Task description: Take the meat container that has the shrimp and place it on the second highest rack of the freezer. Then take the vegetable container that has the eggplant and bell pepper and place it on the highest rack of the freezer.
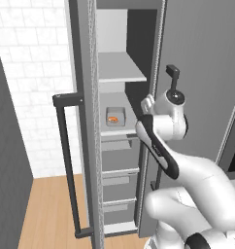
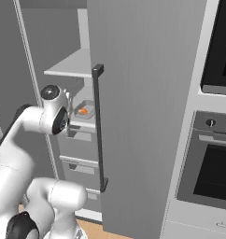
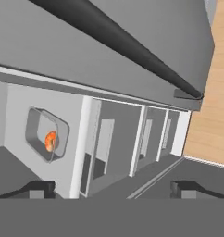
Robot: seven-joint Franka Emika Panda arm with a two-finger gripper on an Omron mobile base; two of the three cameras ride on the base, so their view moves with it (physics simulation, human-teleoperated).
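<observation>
Shrimp, tiny orange-pink curled piece (image 1: 113, 118), in clear rectangular meat container (image 1: 115, 110) near front edge of lower plain grey shelf (image 1: 120, 132), inside tall grey freezer (image 1: 120, 44). Two-finger dark gripper (image 3: 113, 188): fingers spread, empty, before drawers (image 1: 120, 185).

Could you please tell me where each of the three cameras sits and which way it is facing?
Left base view: behind the arm to its left, facing the open freezer; the white arm rises at lower right.
Right base view: behind to its right, facing the freezer door, with the wall oven at right; the arm rises at lower left.
Hand view: on the hand, rolled sideways, looking into the freezer; the gripper tips show at the bottom.
All three share the shrimp in its container on the lower plain shelf.
</observation>
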